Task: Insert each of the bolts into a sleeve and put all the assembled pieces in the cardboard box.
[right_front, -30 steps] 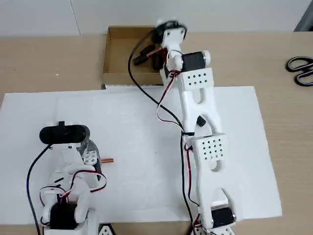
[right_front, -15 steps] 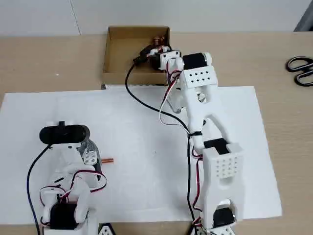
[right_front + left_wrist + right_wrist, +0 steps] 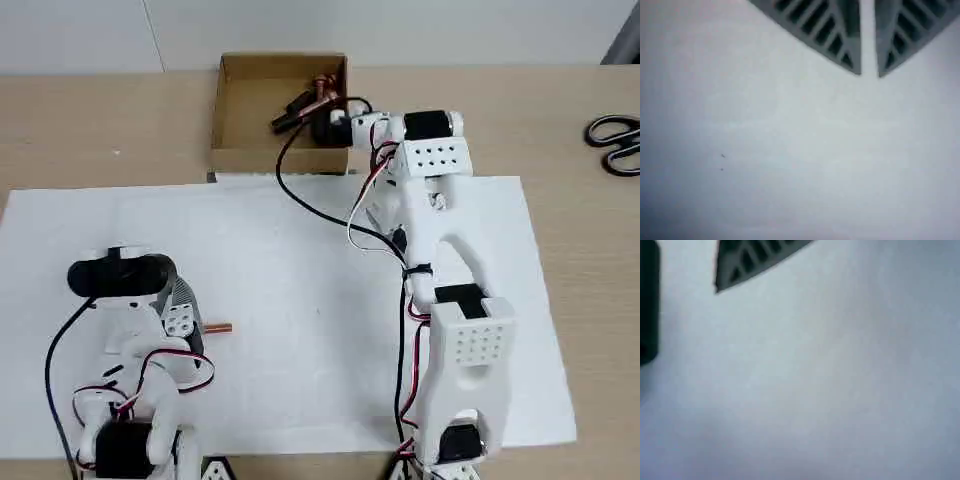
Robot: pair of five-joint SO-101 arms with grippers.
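Right gripper (image 3: 312, 102) open over paper, black sleeve beside. Left gripper (image 3: 869, 73) pressed together, empty, bolt (image 3: 216, 327) just beside.

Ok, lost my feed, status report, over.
Right gripper open over paper, copper piece inside cardboard box. Left gripper shut over paper, bolt beside. Cable crosses box wall.

- We can read no text, label, number or sign — none on the cardboard box (image 3: 230, 112) or the paper sheet (image 3: 290, 260).
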